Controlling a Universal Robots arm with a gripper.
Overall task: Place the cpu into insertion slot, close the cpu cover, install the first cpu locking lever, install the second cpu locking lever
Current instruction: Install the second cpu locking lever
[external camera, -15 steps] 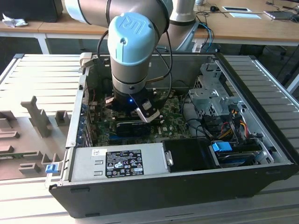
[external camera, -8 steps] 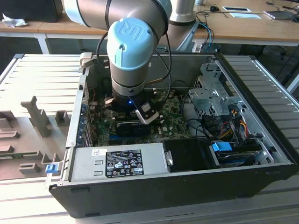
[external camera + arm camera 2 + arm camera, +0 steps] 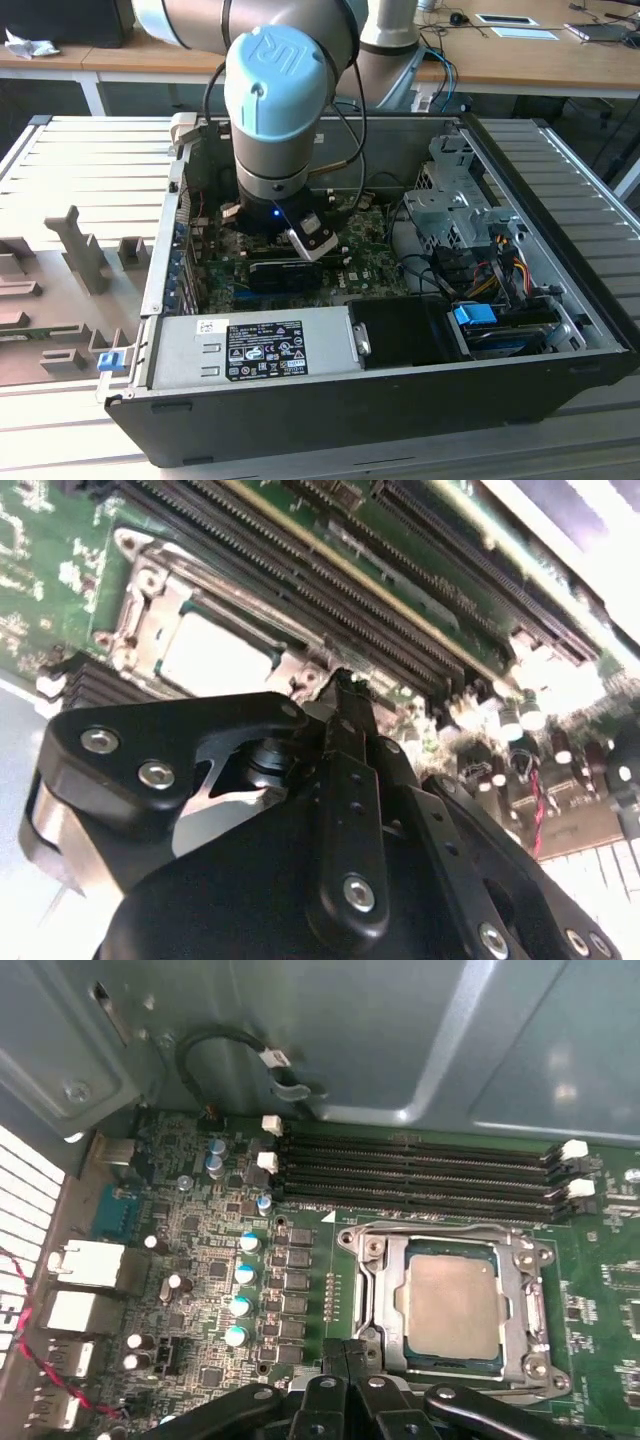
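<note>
The cpu [image 3: 455, 1305] lies flat in the insertion slot [image 3: 362, 1247], grey top up. The cpu cover [image 3: 392, 1300] lies down around it as a silver frame. In the second wrist view the cpu [image 3: 215, 660] shows pale inside the same frame. My gripper [image 3: 350, 1348] is shut, its black fingertips pressed together at the socket's near edge, beside one corner. In the second wrist view the gripper [image 3: 345, 680] points at that edge. I see nothing held between the fingers. How the locking levers stand I cannot tell. The arm's wrist [image 3: 280, 100] hangs inside the open computer case.
Long black memory slots [image 3: 420, 1175] run beside the socket. Capacitors [image 3: 240, 1305] stand on its other side. A black cable loop [image 3: 200, 1050] and the grey case wall [image 3: 400, 1030] rise behind. The power supply [image 3: 250, 350] and drive cage [image 3: 450, 200] crowd the case.
</note>
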